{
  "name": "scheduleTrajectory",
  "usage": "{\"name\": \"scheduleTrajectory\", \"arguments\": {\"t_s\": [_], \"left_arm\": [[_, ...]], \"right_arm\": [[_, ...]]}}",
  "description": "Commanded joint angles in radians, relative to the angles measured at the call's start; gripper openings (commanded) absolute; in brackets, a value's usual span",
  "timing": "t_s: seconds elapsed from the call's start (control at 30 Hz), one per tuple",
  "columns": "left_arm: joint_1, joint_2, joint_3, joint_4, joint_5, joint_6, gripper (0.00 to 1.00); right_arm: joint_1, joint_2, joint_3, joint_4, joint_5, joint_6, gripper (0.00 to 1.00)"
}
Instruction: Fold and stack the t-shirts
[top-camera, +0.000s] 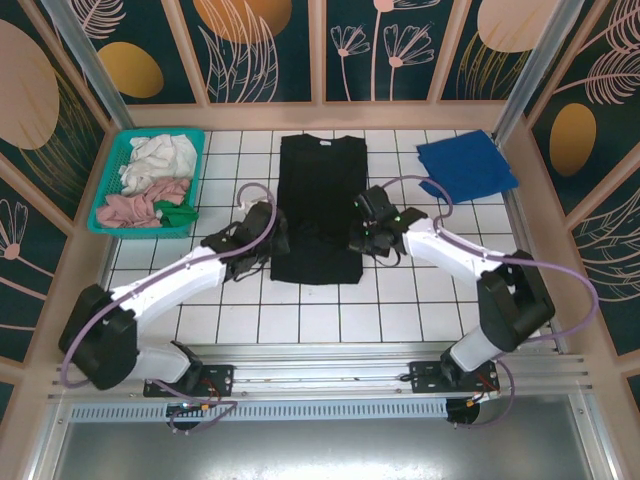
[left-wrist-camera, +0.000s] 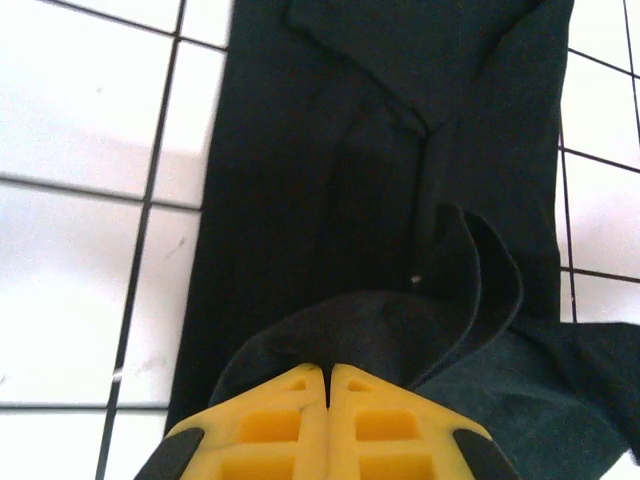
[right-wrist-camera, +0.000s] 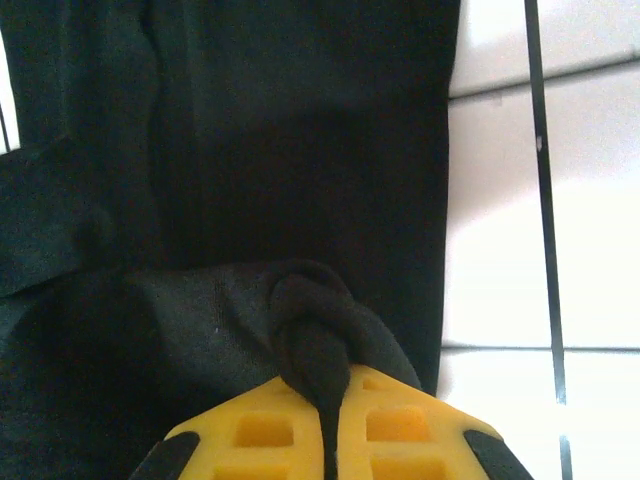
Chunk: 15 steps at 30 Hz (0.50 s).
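Pinching a thick bunched twist of black cloth between its yellow fingers, the right gripper (right-wrist-camera: 325, 385) is closed on the black t-shirt (right-wrist-camera: 250, 130); the wad stands up out of the narrow slot between the two pads. Beyond its tips the shirt lies flat and dark, and to its right the cloth's straight edge gives way to the white tiles of the table (right-wrist-camera: 540, 220).

The left gripper (left-wrist-camera: 328, 372) has its fingers pressed together with only a hairline seam between them. A raised curl of the black t-shirt (left-wrist-camera: 400, 150) arches up just ahead of the tips, so it appears to have a thin edge of the cloth nipped, though the contact itself is hard to make out in the dark fabric. To this gripper's left are bare tiles.

From above, the left gripper (top-camera: 272, 238) and the right gripper (top-camera: 362, 235) sit on opposite long sides of the black t-shirt (top-camera: 320, 190), toward its near end. The shirt is laid out as a long narrow strip running away from the arms, between the two grippers, on the table (top-camera: 300, 320). Farther out past the right gripper, well apart from the black one, a blue t-shirt (top-camera: 465, 165) lies folded near the far right corner. Out past the left gripper, a teal mesh basket (top-camera: 110, 175) holds white, pink and green cloths.
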Motion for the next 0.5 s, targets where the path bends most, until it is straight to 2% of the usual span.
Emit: {"name": "scheduleTrajectory", "arguments": {"t_s": [0.0,0.2,0.27,0.3,0.37,0.4,0.47], "left_arm": [[0.062,0.069,0.086,0.052,0.075,0.139,0.00],[0.158,0.253,0.214,0.065,0.206,0.228,0.00],[0.187,0.317,0.253,0.059,0.240,0.248,0.00],[0.200,0.363,0.275,0.053,0.259,0.259,0.00],[0.221,0.422,0.312,0.044,0.278,0.271,0.00],[0.230,0.449,0.330,0.037,0.284,0.276,0.03],[0.245,0.481,0.353,0.033,0.289,0.276,0.16]], "right_arm": [[-0.053,0.079,0.092,0.032,-0.061,-0.100,0.11],[-0.117,0.271,0.254,-0.014,-0.117,-0.153,0.13],[-0.134,0.308,0.283,-0.017,-0.114,-0.153,0.22],[-0.143,0.325,0.297,-0.015,-0.116,-0.152,0.32],[-0.157,0.348,0.326,-0.017,-0.116,-0.155,0.37],[-0.163,0.357,0.345,-0.022,-0.106,-0.155,0.41],[-0.171,0.357,0.374,-0.034,-0.063,-0.160,0.49]]}}
